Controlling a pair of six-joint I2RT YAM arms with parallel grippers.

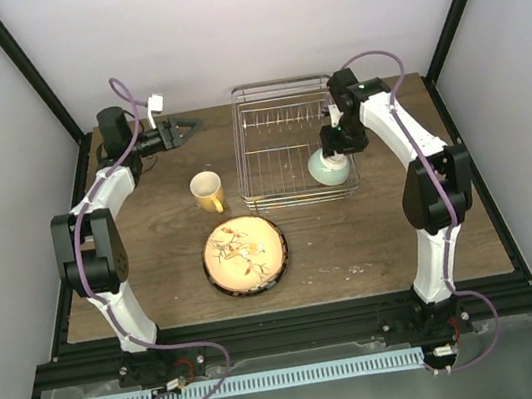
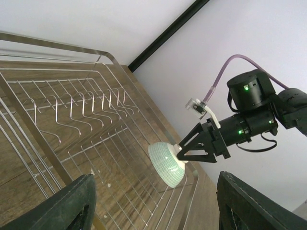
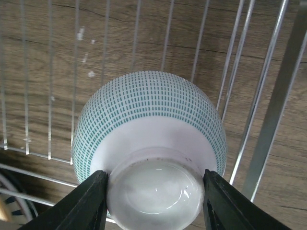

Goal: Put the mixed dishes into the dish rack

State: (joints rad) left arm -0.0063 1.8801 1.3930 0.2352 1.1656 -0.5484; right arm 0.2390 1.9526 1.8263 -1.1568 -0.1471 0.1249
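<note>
Right gripper (image 3: 154, 191): my fingers pinch the foot ring of the pale-teal bowl (image 3: 148, 105), one pad on each side, with the bowl upside down and hanging below them. It's at the near-right corner of the dish rack (image 1: 283, 85), and from above it overlaps the corner rim wire. The thick side rail runs close on my right, so clearance there is tight. To the left and ahead of the fingers there's only bare rack floor. Can't tell whether the bowl's rim touches the wires. The plate-slot prongs (image 2: 86, 108) stand in a row well beyond the bowl, toward the far side. Left gripper (image 2: 153, 211): fingers spread wide, nothing between them, aimed across the table (image 1: 353, 236) at the rack, with open air ahead up to the rack's left rail. The yellow mug (image 1: 207, 191) is upright beside the rack's left edge, not touching it. The floral plate (image 1: 245, 251) lies flat near the mug, with a dark rim around it. Can't tell if that rim is a second plate.
</note>
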